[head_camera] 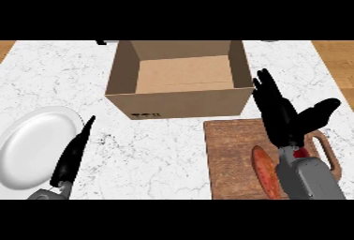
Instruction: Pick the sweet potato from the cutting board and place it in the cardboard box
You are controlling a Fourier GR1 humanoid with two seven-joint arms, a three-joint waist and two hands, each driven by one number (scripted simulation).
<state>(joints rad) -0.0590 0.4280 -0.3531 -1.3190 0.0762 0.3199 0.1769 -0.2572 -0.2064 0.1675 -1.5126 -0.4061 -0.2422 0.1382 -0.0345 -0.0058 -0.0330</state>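
nearest me, my right hand (283, 117) comes in over the cutting board (232, 154), its grey forearm covering the board's right half. the fingers are straight and spread, thumb held out to the side, nothing in them. the sweet potato (265, 171) lies on the board just under and to the left of the wrist, so the forearm hides part of it and i can see only one long side.

as i judge it, the step in hand is the pick itself, not yet done. to do it well i'd bring the palm back toward me and a little left, so it sits over the middle of the potato and not beyond it, then lower with fingers on one long side and thumb on the other and close across the narrow width. gripping near an end would likely let it swing.

what shows of the potato is a long, narrow, orange-red shape, tapering, lying roughly across the board's length near its near edge.

my left hand (72, 154) rests at the lower left, fingers straight and together, just beside a white plate (27, 145).

farther out stands the cardboard box (180, 79), open at the top, just past the board's far edge. i'd lift well above its near wall before moving in.
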